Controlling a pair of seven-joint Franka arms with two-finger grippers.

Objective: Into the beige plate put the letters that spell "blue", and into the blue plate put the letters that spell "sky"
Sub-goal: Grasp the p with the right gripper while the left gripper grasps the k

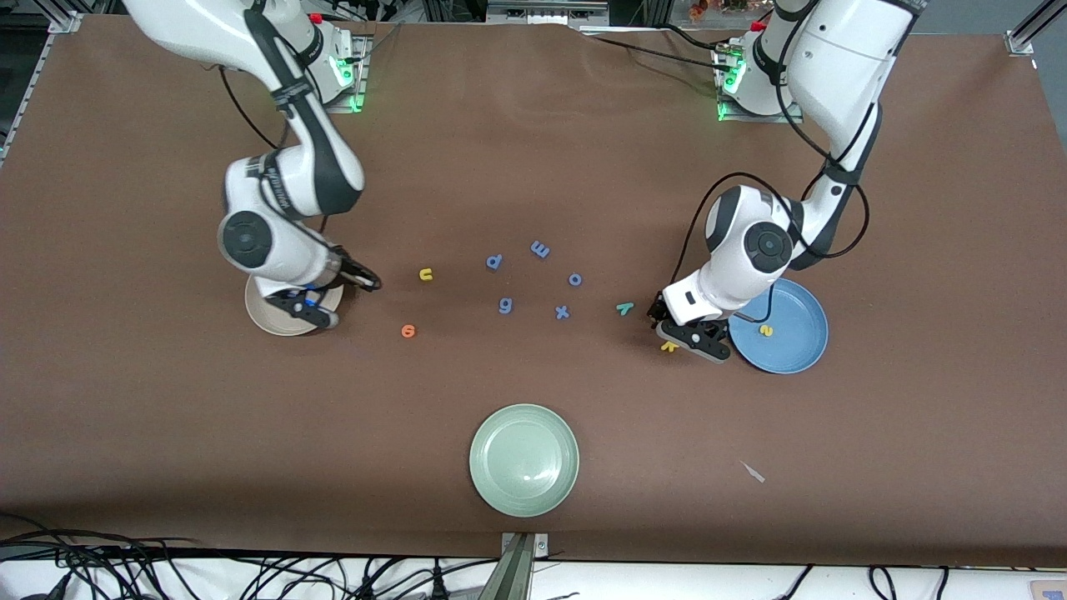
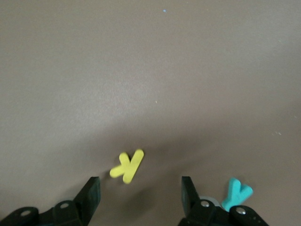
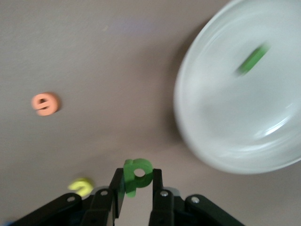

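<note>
A pale green plate sits on the brown table nearest the front camera, five periwinkle-blue letters lie scattered mid-table, and a small pale scrap lies toward the left arm's end

left tool: fingers spread, low, empty | right tool: fingers clamped, raised

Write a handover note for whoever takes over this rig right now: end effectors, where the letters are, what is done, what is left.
Right end effector: shut on the green b, beside the beige plate.
Left end effector: open, over the yellow k beside the blue plate.
Done: green l in the beige plate, yellow s in the blue plate.
Left: b, yellow u, orange e to beige; k, teal y to blue.
</note>
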